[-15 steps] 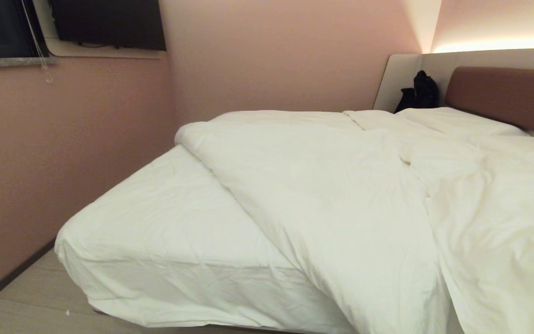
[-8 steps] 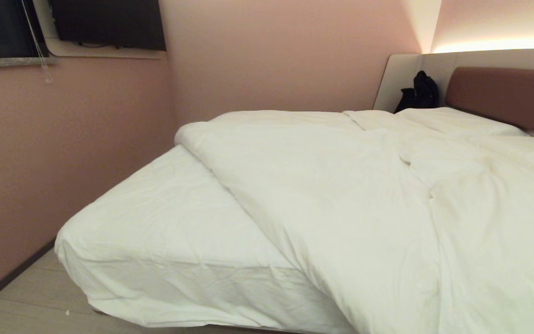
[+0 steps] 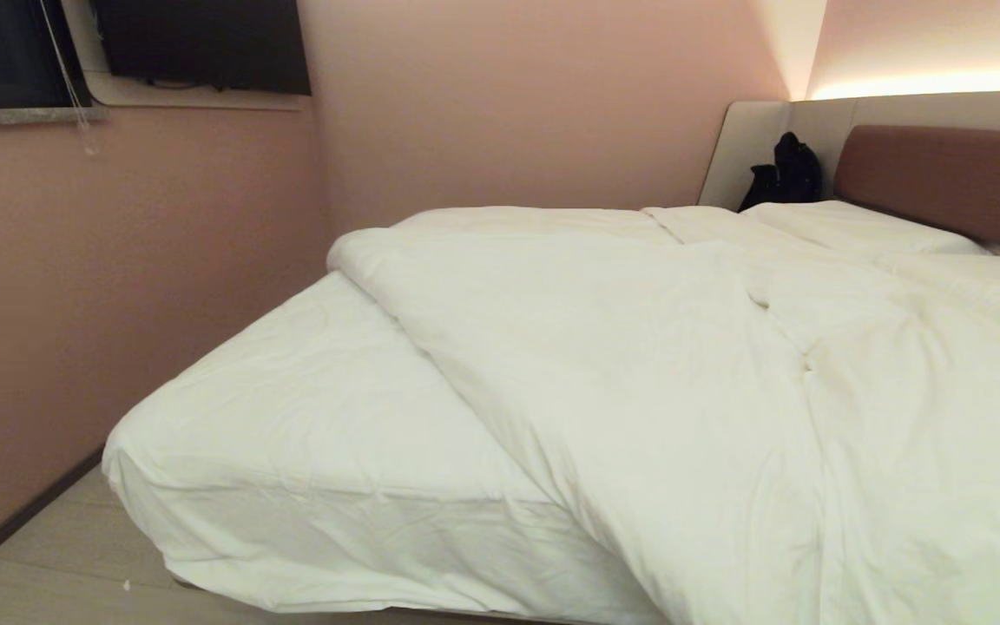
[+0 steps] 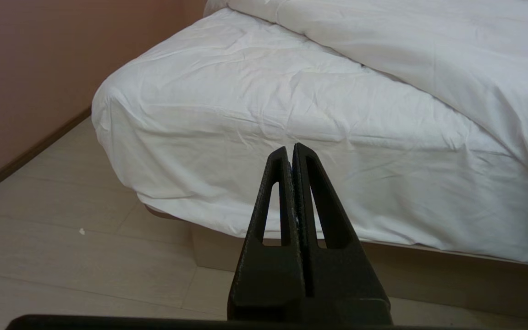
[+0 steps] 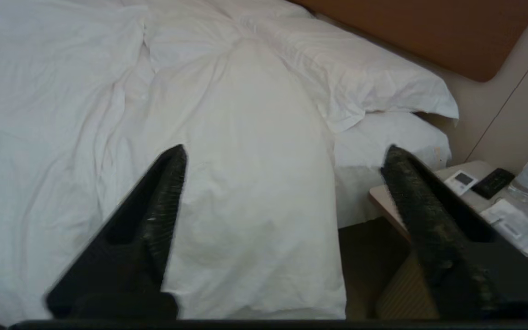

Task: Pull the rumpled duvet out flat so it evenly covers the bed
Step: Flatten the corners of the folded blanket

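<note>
The puffy white duvet (image 3: 639, 365) lies rumpled over the right part of the bed and hangs off its near edge. The bare mattress sheet (image 3: 292, 408) shows at the left corner. Neither gripper is in the head view. My right gripper (image 5: 284, 153) hovers open over the duvet (image 5: 245, 137) where it drapes down the bed's side below the pillows (image 5: 365, 82), with nothing between its fingers. My left gripper (image 4: 291, 149) is shut and empty, held low in front of the sheeted bed corner (image 4: 209, 114).
A reddish-brown headboard (image 3: 951, 182) stands at the back right with a black bag (image 3: 785, 174) beside it. A nightstand (image 5: 475, 192) with a remote, papers and a bottle stands by the pillows. Pink walls close in on the left. The beige bed base (image 4: 452, 275) meets pale floor.
The duvet's near right part has settled and lies a little smoother, its crease near the middle softened. The left gripper and the view have not moved.
</note>
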### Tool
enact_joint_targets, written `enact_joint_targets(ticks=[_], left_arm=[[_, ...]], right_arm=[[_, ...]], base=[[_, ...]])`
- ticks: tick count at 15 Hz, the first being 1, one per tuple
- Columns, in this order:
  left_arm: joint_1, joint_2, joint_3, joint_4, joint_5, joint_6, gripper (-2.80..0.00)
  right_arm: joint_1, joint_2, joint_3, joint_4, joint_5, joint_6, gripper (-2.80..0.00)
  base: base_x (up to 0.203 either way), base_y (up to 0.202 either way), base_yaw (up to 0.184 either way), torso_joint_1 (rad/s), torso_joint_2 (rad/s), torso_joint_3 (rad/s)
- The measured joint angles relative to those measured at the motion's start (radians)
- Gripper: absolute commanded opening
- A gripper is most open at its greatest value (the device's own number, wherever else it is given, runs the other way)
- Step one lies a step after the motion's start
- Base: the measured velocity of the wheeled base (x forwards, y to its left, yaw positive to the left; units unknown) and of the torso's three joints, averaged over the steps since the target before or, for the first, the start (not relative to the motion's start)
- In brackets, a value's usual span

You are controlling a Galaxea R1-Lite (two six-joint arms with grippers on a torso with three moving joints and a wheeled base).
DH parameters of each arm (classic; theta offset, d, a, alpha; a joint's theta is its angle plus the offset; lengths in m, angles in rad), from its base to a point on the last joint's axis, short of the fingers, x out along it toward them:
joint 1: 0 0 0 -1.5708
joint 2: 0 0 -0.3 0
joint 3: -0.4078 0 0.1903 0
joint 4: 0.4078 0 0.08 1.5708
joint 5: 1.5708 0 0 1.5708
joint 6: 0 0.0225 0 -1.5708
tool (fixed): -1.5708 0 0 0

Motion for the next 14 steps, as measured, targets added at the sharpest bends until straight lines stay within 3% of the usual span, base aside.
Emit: enact_joint_targets(ticks=[4, 8, 12, 14], left_arm=[[0.0, 0.0, 0.0, 0.0, 0.0, 0.0, -2.8], [0.0, 0.0, 0.0, 0.0, 0.0, 0.0, -2.8], [0.0, 0.0, 0.0, 0.0, 0.0, 0.0, -2.8], [0.0, 0.0, 0.0, 0.0, 0.0, 0.0, -2.8]], right_arm=[[0.018, 0.04, 0.028, 0.006, -0.004, 0.049, -2.8], [0.052, 0.229, 0.026, 0.003, 0.003, 0.163, -2.8], [0.055, 0.483, -0.074, -0.002, 0.028, 0.311, -2.8], [0.007, 0.617, -0.167, -0.003, 0.054, 0.373, -2.8]], base=[[0.0, 0.0, 0.0, 0.0, 0.0, 0.0], [0.0, 0.0, 0.0, 0.0, 0.0, 0.0], [0.0, 0.0, 0.0, 0.0, 0.0, 0.0], [0.0, 0.0, 0.0, 0.0, 0.0, 0.0]])
